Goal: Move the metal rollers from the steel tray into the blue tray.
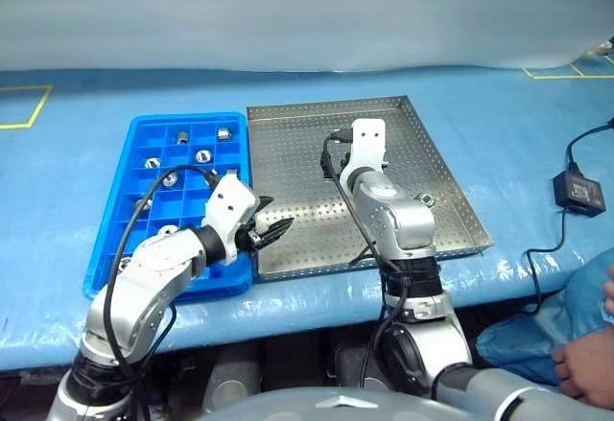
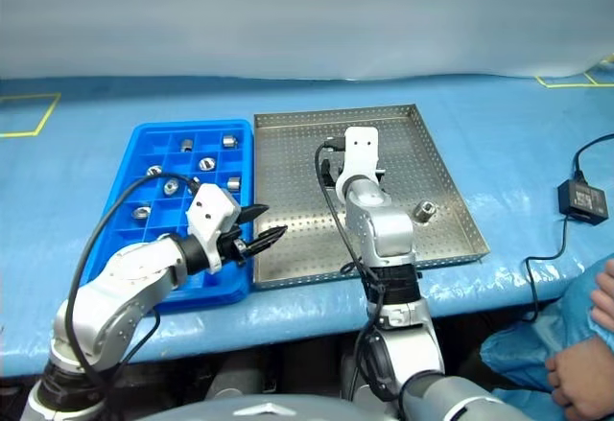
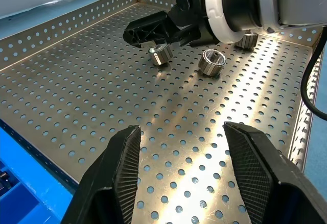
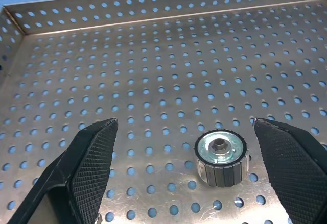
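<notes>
the right claw (image 4: 184,178) is spread wide over the middle of the steel tray (image 1: 451,191), and one metal roller (image 4: 220,157) stands on end between its fingers, nearer one of them, hole up. the left claw (image 1: 272,232), open and empty, is held at the tray's near left corner, farther from that roller, so the pick is judged to fall to the right arm.

Head pair overhead, forward-down; wrist cams close over steel tray (image 3: 76,81).

Black power adapter (image 1: 578,192) (cabled) on blue table cover (image 1: 67,162), yellow tape (image 1: 29,106)
</notes>
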Controlling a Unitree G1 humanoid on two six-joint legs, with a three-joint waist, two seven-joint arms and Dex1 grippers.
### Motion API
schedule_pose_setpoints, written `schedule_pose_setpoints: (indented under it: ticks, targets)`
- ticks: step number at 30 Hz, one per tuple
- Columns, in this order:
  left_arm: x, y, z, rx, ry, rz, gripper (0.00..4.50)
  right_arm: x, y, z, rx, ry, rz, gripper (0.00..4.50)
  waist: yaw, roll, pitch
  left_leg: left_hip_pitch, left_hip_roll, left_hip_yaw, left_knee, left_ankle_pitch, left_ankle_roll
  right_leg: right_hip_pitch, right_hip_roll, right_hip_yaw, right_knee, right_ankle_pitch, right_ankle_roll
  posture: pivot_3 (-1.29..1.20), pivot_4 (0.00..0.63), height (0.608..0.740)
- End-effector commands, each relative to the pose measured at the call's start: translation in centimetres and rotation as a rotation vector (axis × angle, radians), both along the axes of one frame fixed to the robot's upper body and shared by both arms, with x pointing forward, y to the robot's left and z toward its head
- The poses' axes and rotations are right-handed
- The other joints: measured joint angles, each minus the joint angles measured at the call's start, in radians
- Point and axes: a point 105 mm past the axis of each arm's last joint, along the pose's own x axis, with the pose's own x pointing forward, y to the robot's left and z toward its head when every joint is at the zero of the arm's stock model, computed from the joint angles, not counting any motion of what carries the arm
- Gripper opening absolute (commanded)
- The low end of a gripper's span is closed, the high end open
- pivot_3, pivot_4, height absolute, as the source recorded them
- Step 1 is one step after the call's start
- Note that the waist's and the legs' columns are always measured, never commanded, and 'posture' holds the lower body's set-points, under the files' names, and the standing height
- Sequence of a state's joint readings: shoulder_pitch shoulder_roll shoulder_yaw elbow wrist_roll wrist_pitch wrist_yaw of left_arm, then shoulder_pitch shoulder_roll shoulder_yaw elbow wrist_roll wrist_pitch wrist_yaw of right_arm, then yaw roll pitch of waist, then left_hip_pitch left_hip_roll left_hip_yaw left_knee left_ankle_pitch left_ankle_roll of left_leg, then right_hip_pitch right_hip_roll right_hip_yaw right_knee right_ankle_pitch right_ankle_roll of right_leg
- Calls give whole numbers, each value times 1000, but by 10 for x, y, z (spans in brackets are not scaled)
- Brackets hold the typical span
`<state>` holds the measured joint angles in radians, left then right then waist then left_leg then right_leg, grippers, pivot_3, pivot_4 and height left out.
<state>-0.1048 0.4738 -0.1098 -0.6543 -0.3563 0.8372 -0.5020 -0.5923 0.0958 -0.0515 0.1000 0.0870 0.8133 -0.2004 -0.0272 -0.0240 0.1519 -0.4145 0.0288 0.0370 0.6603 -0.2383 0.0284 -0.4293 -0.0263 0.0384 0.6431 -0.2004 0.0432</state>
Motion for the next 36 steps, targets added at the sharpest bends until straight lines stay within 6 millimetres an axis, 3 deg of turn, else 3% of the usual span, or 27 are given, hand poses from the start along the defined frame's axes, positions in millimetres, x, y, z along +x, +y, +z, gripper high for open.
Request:
schedule_pose_setpoints:
  ticks: [1,13,18,21,24,26,32,35,36]
  targets:
    - [1,-6,8,-14,-43,-22,2793,9,-11,6,-17,-36,-79,4500,-1,0,0,0,0,0,0,0,0,0,0,0,0,0,0,15,150,740]
    - [-1,-7,6,-26,-41,-5,2793,18,-13,-18,-8,33,-80,4500,-11,1,0,0,0,0,0,0,0,0,1,0,0,0,0,37,150,740]
    - [-2,-5,6,-28,-41,12,2841,24,-15,-14,-67,-1,-72,2984,-8,1,1,0,0,0,0,0,0,0,1,0,0,0,0,53,150,740]
    - [-3,-4,5,-30,-38,19,2841,26,-12,-13,-45,-5,-62,2984,-7,1,1,0,0,0,0,0,0,0,0,0,0,0,0,63,150,740]
    - [-3,-3,5,-32,-41,32,2841,28,-11,-12,-37,-10,-65,2424,-6,1,1,0,0,0,-1,0,0,0,1,0,0,0,0,68,150,740]
    - [-3,-2,5,-31,-41,37,2841,28,-9,-10,-40,-15,-58,1802,-6,1,1,0,0,-1,-1,0,0,0,1,0,0,0,0,70,150,740]
    - [-1,8,7,-15,-48,74,2841,23,-4,-2,79,-20,-41,1722,-3,2,1,0,1,-1,-1,0,0,0,1,0,0,0,1,75,150,740]
    - [-2,16,13,-22,-62,106,2841,18,13,18,132,-85,76,1722,1,3,2,0,1,-1,-1,0,0,0,1,0,0,0,1,79,150,740]
    - [-2,23,17,-24,-73,133,2841,9,34,32,202,-104,228,1722,2,3,2,0,1,-1,-1,0,0,-1,0,0,0,0,1,93,150,740]
